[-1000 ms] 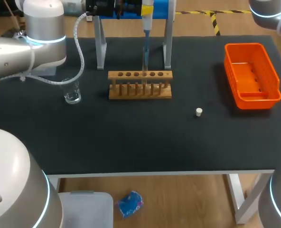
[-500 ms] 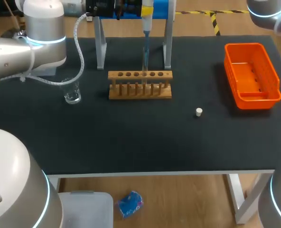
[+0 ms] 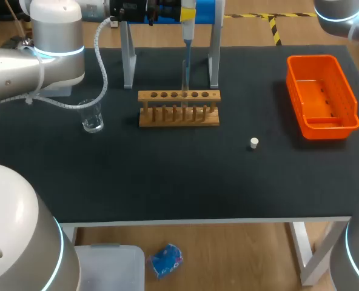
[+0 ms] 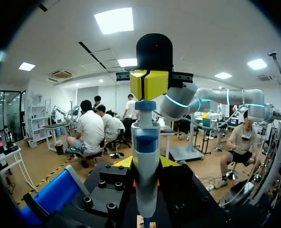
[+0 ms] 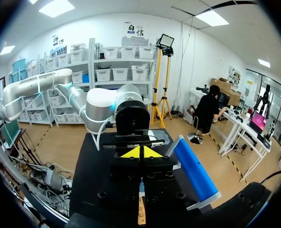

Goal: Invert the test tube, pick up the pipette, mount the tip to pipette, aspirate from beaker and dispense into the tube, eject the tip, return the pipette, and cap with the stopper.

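My left gripper [image 3: 187, 12] is shut on the white and blue pipette [image 3: 186, 45], holding it upright at the back of the table. In the left wrist view the pipette [image 4: 145, 156] stands between the yellow fingertips [image 4: 125, 162]. Its thin tip hangs down to a middle hole of the wooden tube rack [image 3: 178, 118]; whether it enters a tube I cannot tell. My right gripper [image 5: 140, 153] is shut and empty, facing the left arm, and shows as the right gripper [image 4: 150, 84] just beyond the pipette's top. A glass beaker [image 3: 93, 117] stands left of the rack. The white stopper [image 3: 254, 143] lies on the mat to the right.
The pipette stand [image 3: 128, 60] with its blue top bar stands right behind the rack. An orange bin [image 3: 322, 118] sits at the table's right side. The black mat [image 3: 179, 176] spreads in front of the rack.
The part of my right arm at the top right corner has edged slightly to the left. The pipette and left arm have kept still.
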Action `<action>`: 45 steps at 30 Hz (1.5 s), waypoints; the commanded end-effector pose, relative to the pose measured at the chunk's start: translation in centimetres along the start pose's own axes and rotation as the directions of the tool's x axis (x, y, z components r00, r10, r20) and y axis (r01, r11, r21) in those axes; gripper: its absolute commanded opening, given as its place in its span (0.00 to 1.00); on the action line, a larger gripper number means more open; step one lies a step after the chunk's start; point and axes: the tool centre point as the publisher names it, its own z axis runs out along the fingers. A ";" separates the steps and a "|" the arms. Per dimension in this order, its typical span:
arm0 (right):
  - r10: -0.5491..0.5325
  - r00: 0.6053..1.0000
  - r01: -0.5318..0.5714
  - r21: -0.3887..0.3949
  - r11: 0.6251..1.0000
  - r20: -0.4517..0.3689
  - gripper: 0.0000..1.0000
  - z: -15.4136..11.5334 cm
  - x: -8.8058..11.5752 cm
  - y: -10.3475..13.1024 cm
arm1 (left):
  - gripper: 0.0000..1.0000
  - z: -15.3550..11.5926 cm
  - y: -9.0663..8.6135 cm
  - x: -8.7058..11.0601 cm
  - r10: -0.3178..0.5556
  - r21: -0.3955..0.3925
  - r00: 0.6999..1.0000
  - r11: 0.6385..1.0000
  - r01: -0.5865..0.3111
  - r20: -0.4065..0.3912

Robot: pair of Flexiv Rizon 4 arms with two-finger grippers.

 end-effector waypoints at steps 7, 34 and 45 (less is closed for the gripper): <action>0.007 1.000 -0.007 0.005 1.000 -0.009 0.00 0.4 0.1 -0.9 | 0.00 0.0 -0.4 0.1 0.001 0.000 1.000 1.000 -0.001 0.003; 0.004 1.000 -0.004 -0.002 1.000 0.000 0.45 -0.3 0.5 -0.1 | 0.00 0.0 -0.4 0.1 0.001 0.000 1.000 1.000 -0.001 0.003; -0.019 0.998 0.022 -0.058 0.998 0.058 1.00 -4.7 1.2 0.8 | 0.00 0.0 -0.4 0.1 0.001 0.000 1.000 1.000 -0.001 0.003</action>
